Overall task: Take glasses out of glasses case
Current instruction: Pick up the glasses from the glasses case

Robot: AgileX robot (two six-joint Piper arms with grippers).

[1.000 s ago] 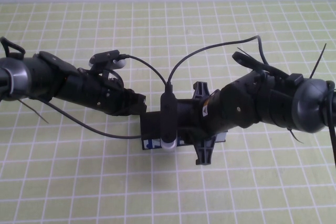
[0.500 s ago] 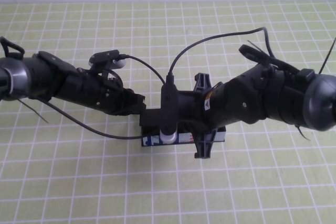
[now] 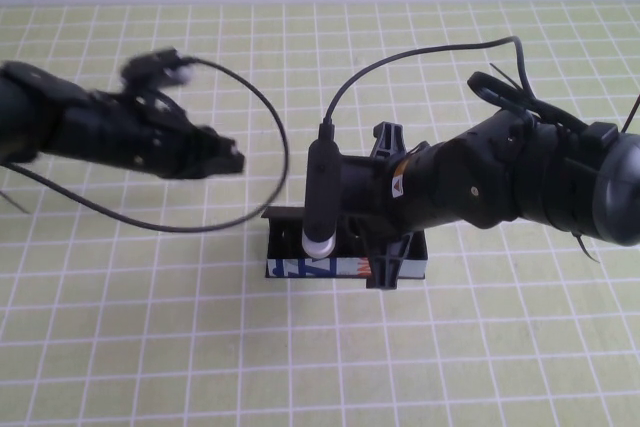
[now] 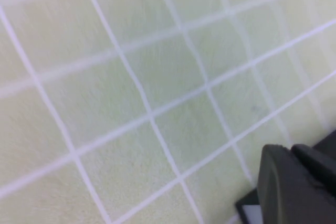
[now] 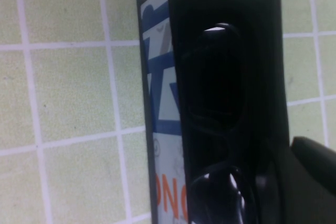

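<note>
The glasses case [image 3: 330, 268] lies open mid-table, its white, blue and orange printed front toward me. The right wrist view shows the case [image 5: 160, 129] with the black glasses [image 5: 212, 82] lying inside, dark lenses up. My right gripper [image 3: 385, 212] hangs over the case, shut. My left gripper [image 3: 230, 159] is in the air left of the case, apart from it. The left wrist view shows the left gripper [image 4: 302, 182] above the mat.
A green mat with a white grid [image 3: 150, 327] covers the table. The wrist camera cables [image 3: 270, 147] loop above the case. A white wall runs along the far edge.
My left arm has pulled away from the case's left end, up and to the left. My right gripper has risen a little. More of the case's open inside shows.
</note>
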